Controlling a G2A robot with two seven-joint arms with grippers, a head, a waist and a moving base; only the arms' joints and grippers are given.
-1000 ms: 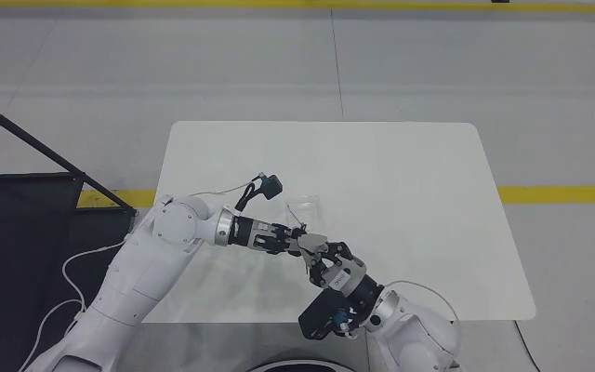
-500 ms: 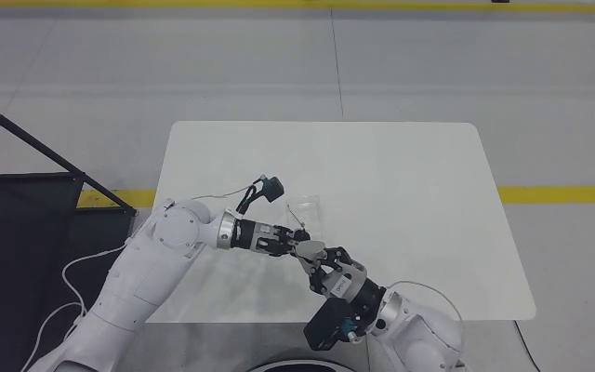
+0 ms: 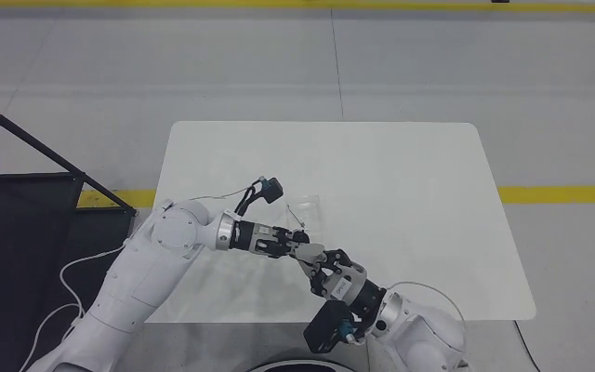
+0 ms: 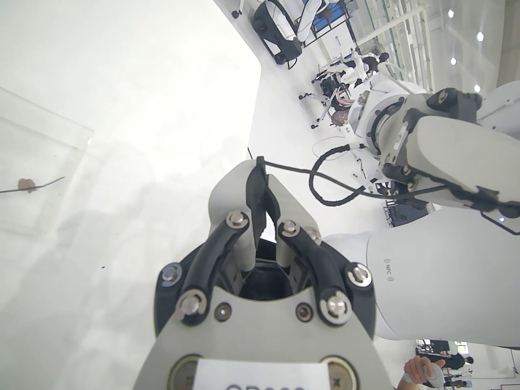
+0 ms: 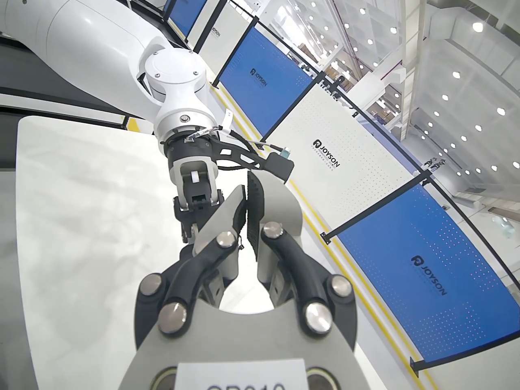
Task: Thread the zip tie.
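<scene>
progress: threading looking unfinished, no closed loop showing | left claw point(image 4: 260, 172) pinching shut on a thin black zip tie point(image 4: 286, 168) at its tip | strip reaching right in that view, toward the other arm | right claw point(image 5: 248, 200) sitting narrow, grasp unclear | both hovering over table point(image 3: 418, 186), lower centre of the top view

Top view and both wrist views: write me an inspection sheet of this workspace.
Surface: white table, rounded corners.
Job's things: thin black zip tie leads out from the tip of the left gripper.
Clutter: clear tray holding a thin dark strip and a brown speck.
Grippers: left gripper shut on the zip tie; right gripper shut, close beside the left one.
Cables: black sheathed cable loops at the right wrist.
Surroundings: blue and white panels; yellow floor line.
</scene>
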